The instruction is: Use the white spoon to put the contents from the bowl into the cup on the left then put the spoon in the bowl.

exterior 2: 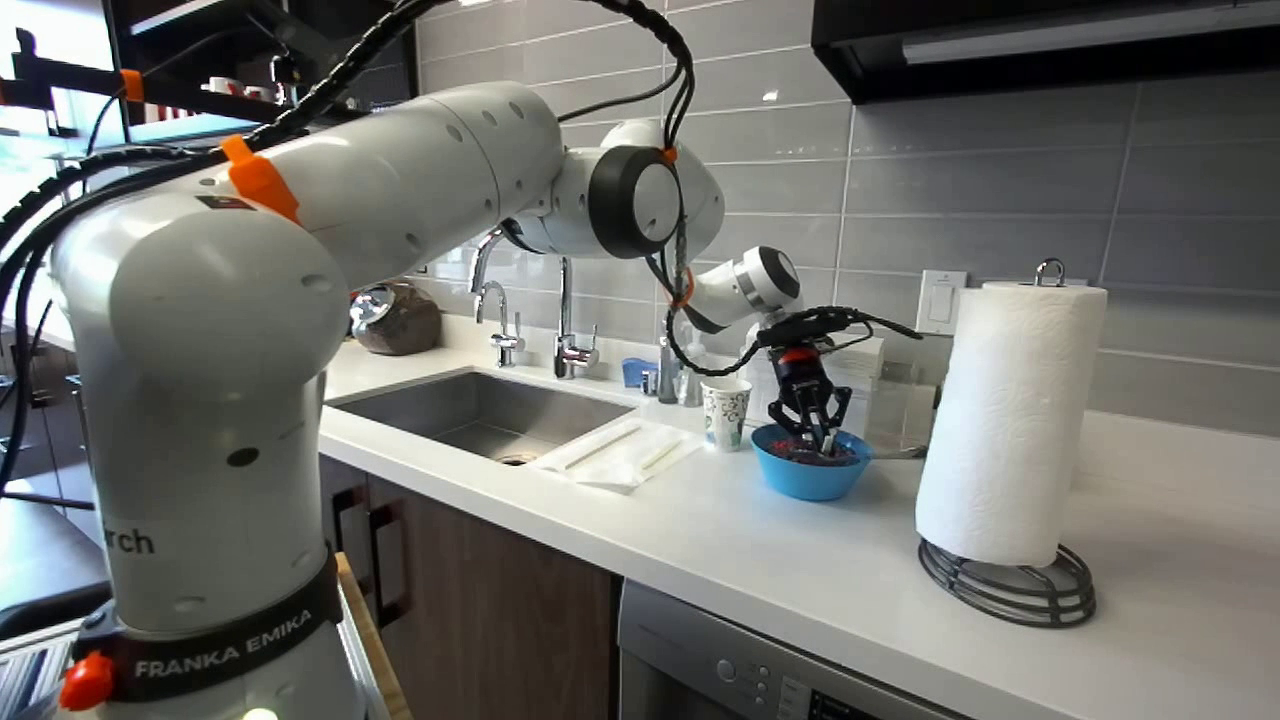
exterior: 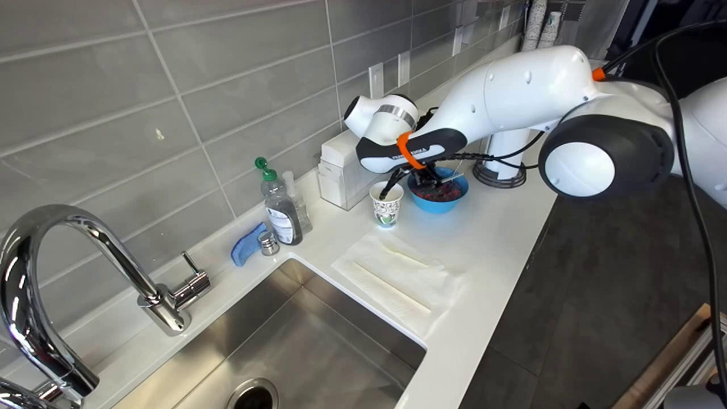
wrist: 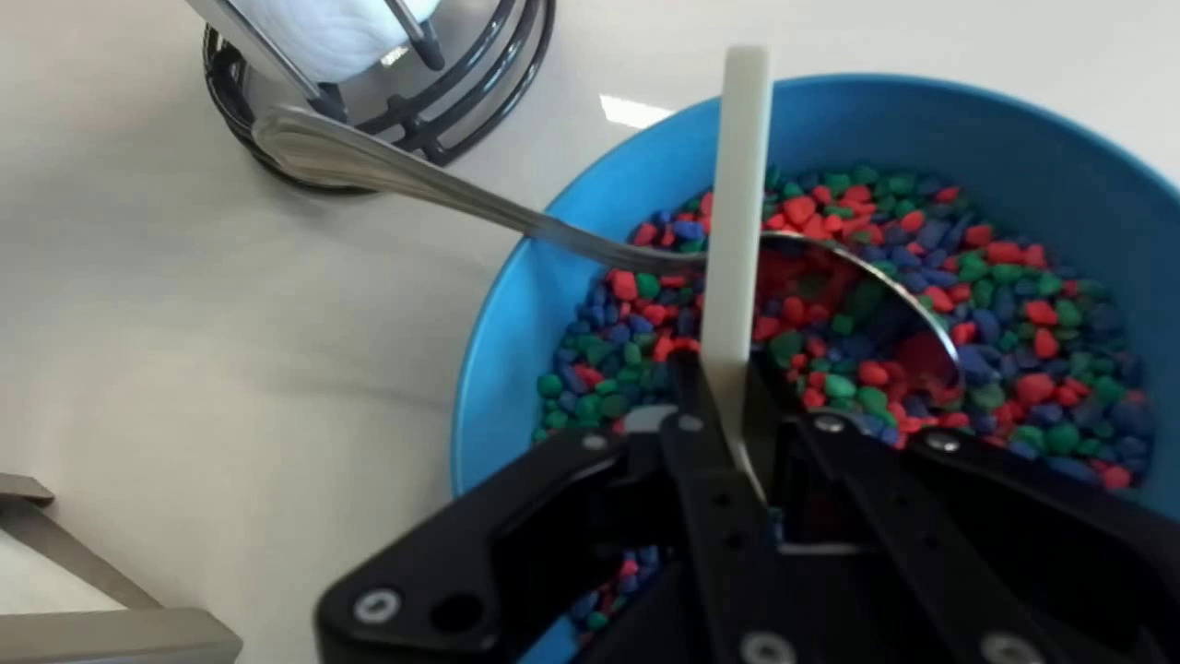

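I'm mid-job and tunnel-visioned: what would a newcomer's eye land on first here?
Probably the bright-blue bowl filling much of the wrist view, with its red, green and blue pebble-like bits and a metal spoon whose handle sticks out over the rim. Near the middle of that view, the claw is shut on what looks like the white spoon. In both exterior views the white arm stands out, extending over the counter.

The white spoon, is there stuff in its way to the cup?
Nothing visible stands between the bowl and the cup, though in an exterior view a black cable seems to hang near the cup's mouth. The white spoon would have to clear both rims.
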You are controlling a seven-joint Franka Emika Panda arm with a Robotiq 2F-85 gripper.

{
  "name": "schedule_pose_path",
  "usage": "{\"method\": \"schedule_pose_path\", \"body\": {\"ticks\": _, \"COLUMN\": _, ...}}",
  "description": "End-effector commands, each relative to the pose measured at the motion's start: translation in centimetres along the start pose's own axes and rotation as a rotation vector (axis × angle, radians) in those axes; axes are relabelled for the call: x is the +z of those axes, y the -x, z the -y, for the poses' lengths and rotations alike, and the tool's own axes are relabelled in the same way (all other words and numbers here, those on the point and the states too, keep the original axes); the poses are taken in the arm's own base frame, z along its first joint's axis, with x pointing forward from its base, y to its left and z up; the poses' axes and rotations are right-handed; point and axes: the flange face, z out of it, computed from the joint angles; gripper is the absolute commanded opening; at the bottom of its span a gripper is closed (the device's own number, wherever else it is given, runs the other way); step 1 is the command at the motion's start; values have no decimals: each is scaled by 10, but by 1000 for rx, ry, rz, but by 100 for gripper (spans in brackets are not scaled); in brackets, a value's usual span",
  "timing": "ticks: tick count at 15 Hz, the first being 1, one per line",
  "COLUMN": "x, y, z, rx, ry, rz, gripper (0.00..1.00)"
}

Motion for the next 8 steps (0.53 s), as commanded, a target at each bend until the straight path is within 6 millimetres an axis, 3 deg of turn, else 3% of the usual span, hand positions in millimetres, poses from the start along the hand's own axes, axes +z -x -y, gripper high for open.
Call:
{"method": "schedule_pose_path", "body": {"ticks": 1, "x": 8, "y": -9, "z": -5, "rx": 38, "ry": -42, "rz": -82, "gripper": 4}}
{"method": "schedule_pose_path", "body": {"ticks": 8, "x": 7, "y": 4, "z": -25, "rx": 92, "ry": -102, "rz": -177, "gripper": 4}}
